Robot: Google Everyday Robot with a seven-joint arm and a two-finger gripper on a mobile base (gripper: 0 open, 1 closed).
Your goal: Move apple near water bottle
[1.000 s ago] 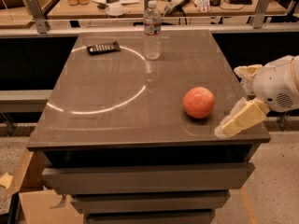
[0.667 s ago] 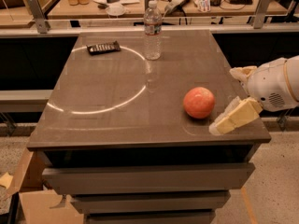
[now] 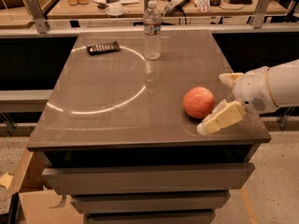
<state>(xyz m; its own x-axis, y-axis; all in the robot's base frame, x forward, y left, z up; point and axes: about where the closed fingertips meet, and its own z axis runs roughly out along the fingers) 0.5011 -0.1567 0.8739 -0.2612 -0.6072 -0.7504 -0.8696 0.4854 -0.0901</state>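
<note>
Orange-red apple (image 3: 198,102) sits near the right edge of the worktop (image 3: 117,87), toward its front right corner. Reaching in over that edge, the gripper (image 3: 216,105) has its cream fingers spread apart, the nearer one just beside the apple. Well apart, the clear water bottle (image 3: 152,29) stands upright by the middle of the back edge.
</note>
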